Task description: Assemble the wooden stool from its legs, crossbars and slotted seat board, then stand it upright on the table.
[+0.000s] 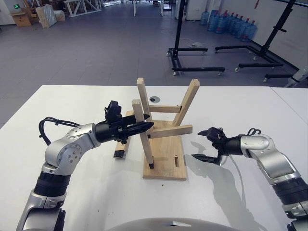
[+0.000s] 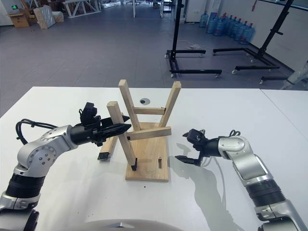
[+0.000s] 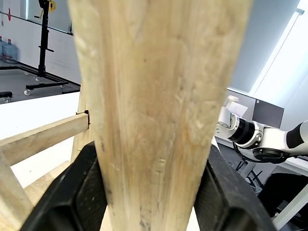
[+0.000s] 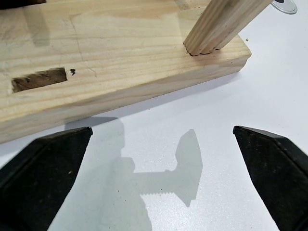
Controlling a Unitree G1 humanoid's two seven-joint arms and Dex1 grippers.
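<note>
Though carrying two upright legs (image 1: pixel 143 98) and one crossbar (image 1: pixel 163 109), lies flat and underside up in the middle of the tabletop (image 1: pixel 72 106): the seat board (image 1: pixel 166 171), long axis from 12 to 6 o'clock. Leaning over its 7 o'clock corner, a third leg (image 1: pixel 148 149), top tipped toward 11 o'clock, dark lower end down at the board; cannot tell whether seated in a slot. Clamped at mid-length by the left gripper (image 1: pixel 147 127), from the 9 o'clock side. Near the 5 o'clock corner, an empty slot (image 1: pixel 176 161). Nearest to that slot, at 3 o'clock just beside the board's edge, the right gripper (image 1: pixel 197 144), jaws wide apart, holding nothing. Probably best to guide the leg with the left and steady the board from the right.
</note>
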